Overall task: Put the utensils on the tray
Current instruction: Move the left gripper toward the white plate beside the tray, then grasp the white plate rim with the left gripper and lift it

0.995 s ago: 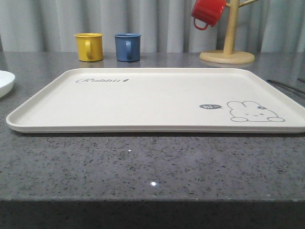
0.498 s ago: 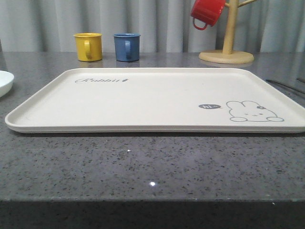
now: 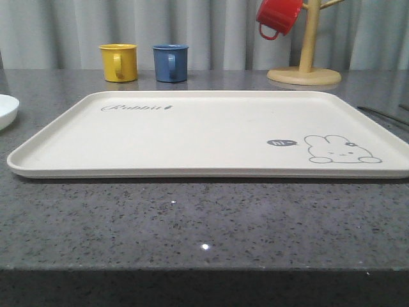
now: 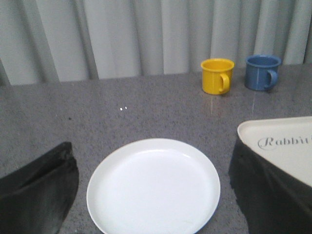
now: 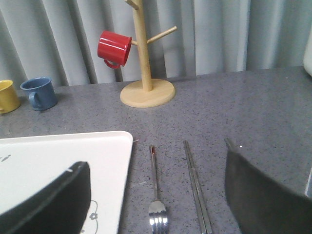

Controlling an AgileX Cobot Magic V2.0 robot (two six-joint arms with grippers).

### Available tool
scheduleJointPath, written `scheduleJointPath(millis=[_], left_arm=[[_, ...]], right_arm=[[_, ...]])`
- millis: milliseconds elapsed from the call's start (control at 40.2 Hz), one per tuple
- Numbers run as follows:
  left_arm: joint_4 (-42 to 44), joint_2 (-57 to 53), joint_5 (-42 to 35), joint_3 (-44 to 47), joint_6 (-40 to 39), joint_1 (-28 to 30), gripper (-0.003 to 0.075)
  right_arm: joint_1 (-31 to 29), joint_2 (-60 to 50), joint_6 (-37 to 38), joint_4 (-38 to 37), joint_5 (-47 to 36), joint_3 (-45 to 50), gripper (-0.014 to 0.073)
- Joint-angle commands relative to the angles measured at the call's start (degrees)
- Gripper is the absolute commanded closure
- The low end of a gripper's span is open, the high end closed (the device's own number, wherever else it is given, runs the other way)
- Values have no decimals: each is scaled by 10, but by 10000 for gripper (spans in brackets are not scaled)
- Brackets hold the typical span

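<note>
The cream tray (image 3: 211, 131) with its rabbit drawing lies in the middle of the table and holds nothing. A round white plate (image 4: 153, 187) rests on the grey counter left of the tray; my left gripper (image 4: 153, 195) hovers over it, open, with a dark finger on each side and not touching it. Right of the tray a silver fork (image 5: 156, 195) and a pair of flat metal chopsticks (image 5: 196, 190) lie side by side. My right gripper (image 5: 156, 204) is open above them. Its fingers (image 5: 263, 195) straddle the tray edge (image 5: 63, 156) and both utensils.
A yellow mug (image 3: 119, 62) and a blue mug (image 3: 170, 62) stand behind the tray. At the back right a wooden mug tree (image 3: 307, 64) carries a red mug (image 3: 278, 17). A grey curtain closes off the back of the table.
</note>
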Motion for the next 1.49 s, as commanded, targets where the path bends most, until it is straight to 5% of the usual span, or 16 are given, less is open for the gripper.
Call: scheduleJointPath(millis=[0, 224, 498, 821, 1194, 1418, 1468], left_arm=[[-13, 61, 3, -52, 0, 2, 138], [-36, 233, 183, -182, 73, -19, 158], [6, 427, 282, -281, 74, -117, 216], [11, 609, 366, -395, 74, -114, 229], [11, 654, 379, -406, 74, -114, 468], [21, 654, 389, -406, 74, -114, 734], [23, 654, 392, -406, 74, -114, 739]], right_arm=[[1, 9, -5, -4, -41, -20, 2], [1, 9, -5, -4, -41, -20, 2], [1, 9, -5, -4, -41, -20, 2], [1, 9, -5, -4, -41, -20, 2], [1, 9, -5, -4, -41, -20, 2], [1, 9, -5, -4, -41, -20, 2], [1, 9, -5, -4, -41, -20, 2]])
